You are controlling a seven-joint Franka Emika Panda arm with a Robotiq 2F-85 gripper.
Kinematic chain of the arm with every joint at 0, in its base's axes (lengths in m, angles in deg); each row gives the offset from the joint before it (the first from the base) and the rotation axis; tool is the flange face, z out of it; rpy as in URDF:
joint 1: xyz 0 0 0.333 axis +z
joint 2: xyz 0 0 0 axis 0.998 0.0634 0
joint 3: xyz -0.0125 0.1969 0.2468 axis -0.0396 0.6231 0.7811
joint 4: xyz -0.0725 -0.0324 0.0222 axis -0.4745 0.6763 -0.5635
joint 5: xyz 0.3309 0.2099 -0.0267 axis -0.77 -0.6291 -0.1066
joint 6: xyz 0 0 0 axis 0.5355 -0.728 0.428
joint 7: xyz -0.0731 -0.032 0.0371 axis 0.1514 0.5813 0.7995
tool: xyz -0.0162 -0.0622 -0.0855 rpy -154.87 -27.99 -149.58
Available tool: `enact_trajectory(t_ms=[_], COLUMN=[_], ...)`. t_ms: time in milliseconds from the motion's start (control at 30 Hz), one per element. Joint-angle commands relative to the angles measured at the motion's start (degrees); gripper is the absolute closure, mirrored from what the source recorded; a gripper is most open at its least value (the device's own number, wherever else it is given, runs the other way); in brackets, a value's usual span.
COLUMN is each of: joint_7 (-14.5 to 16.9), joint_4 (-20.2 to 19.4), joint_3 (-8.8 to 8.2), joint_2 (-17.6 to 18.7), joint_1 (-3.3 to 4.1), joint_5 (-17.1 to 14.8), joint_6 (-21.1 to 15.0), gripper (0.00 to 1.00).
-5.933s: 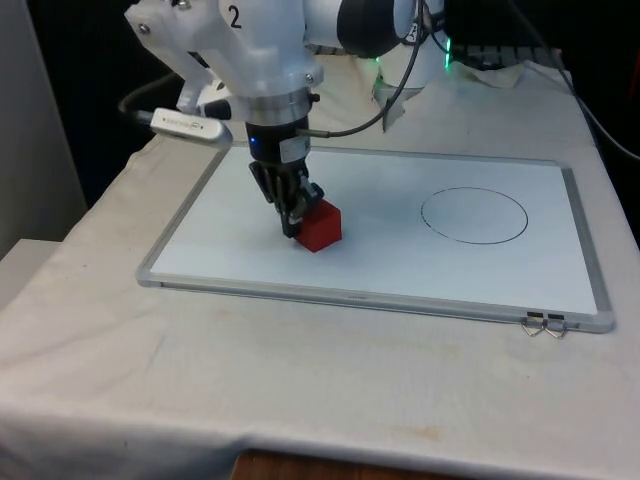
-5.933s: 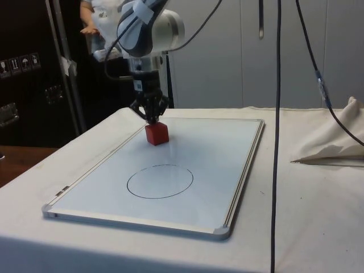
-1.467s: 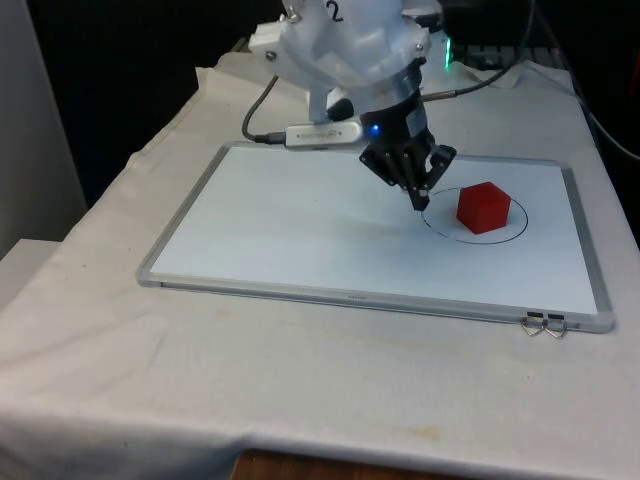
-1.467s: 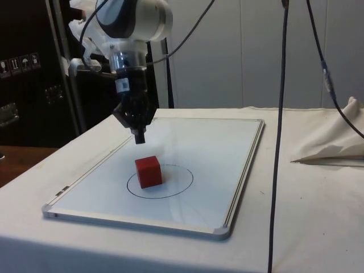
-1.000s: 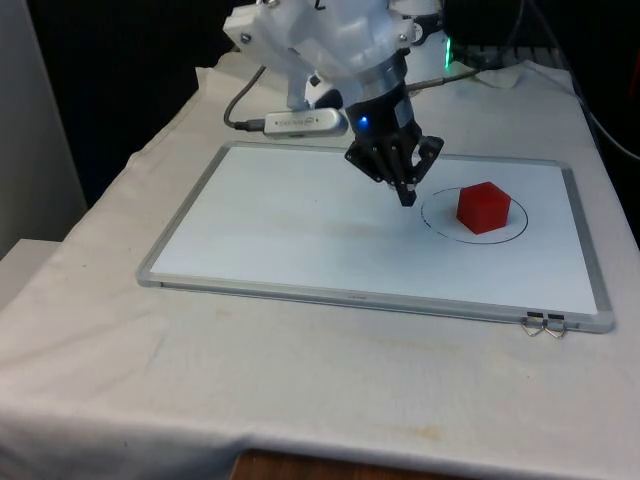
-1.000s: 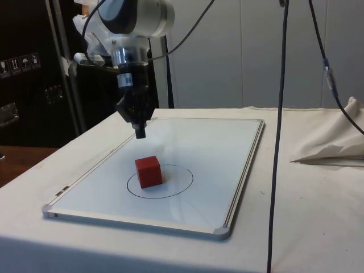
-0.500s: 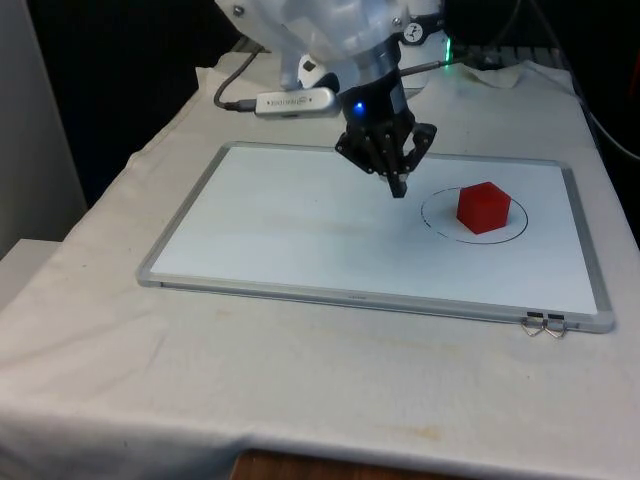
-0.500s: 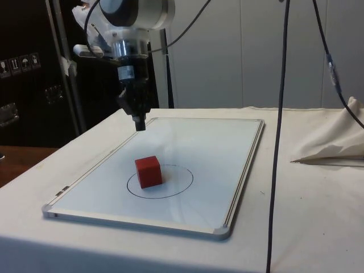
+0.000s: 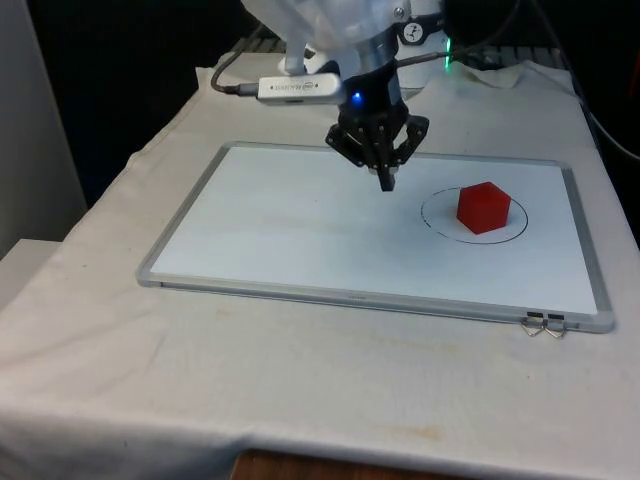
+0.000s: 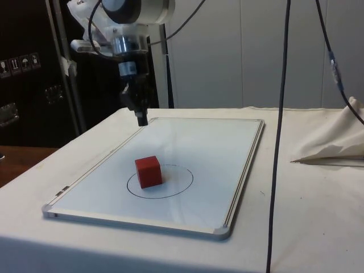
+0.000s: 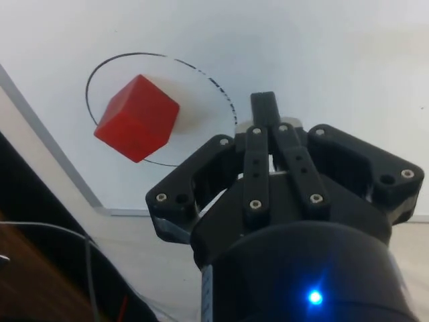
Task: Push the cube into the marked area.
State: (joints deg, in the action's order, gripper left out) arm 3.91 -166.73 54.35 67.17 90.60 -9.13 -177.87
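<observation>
Resting inside the drawn circle (image 9: 474, 215) on the whiteboard (image 9: 300, 225), the red cube (image 9: 484, 207) is looking light, rigid and slide-prone; contact a flat side face. The gripper (image 9: 386, 180), fingers together, is hovering apart from it.

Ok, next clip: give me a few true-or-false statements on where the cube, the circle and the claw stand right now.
1. The red cube sits inside the drawn circle. True.
2. The claw is touching the cube. False: it hangs apart from it, above the whiteboard.
3. The claw's fingers are shut together. True.
4. The cube is blue. False: it is red.
5. The circle is drawn on the cloth. False: it is drawn on the whiteboard.
</observation>
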Motion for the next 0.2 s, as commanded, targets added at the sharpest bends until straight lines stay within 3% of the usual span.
enact_trajectory(t_ms=[0, 100, 167], joint_7=[-0.06, -0.97, -0.69], joint_4=[-0.06, 0.23, 0.34], joint_3=[-0.17, -0.17, 0.11], joint_2=[-0.17, -0.17, -0.06], joint_1=[0.29, 0.69, 0.40], joint_5=[0.97, 2.29, 1.95], joint_6=[-0.06, -0.11, -0.06], gripper=[1.00, 1.00, 1.00])
